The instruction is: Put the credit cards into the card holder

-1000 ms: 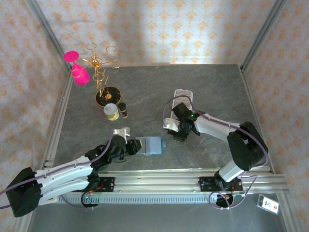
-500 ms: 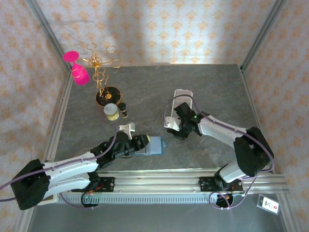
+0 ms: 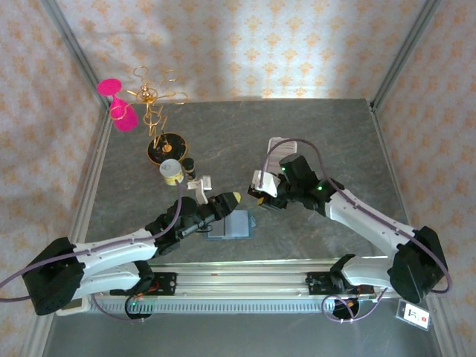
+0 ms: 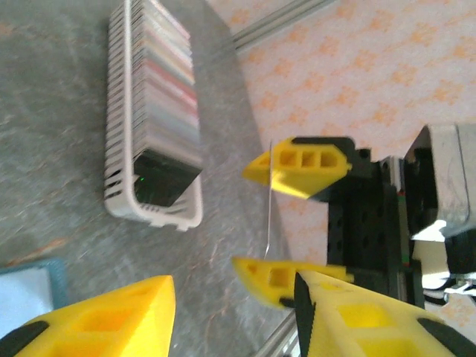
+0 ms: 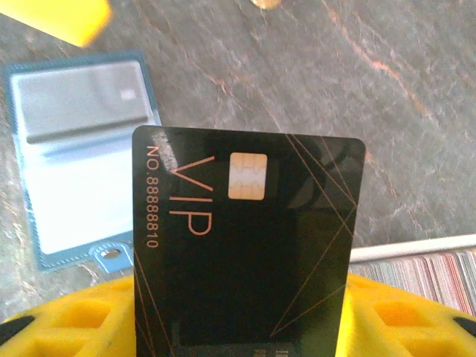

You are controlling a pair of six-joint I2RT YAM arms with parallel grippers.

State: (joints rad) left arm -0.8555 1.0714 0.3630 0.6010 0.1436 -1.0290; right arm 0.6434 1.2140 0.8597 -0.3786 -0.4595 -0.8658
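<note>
Card holder (image 3: 239, 224) open, left end effector (image 3: 229, 199) raised and wider, right end effector (image 5: 238, 327) gripping credit card (image 5: 245, 223)

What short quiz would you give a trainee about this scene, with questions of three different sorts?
1. True or false: the card holder lies open on the table.
2. Choose one: what do the jaws of the right gripper hold? A) a black VIP card; B) the card holder; C) nothing.
3. Fill in the missing word: the other credit cards stand in a row inside a long white ____.

Key
1. True.
2. A.
3. tray.
</note>
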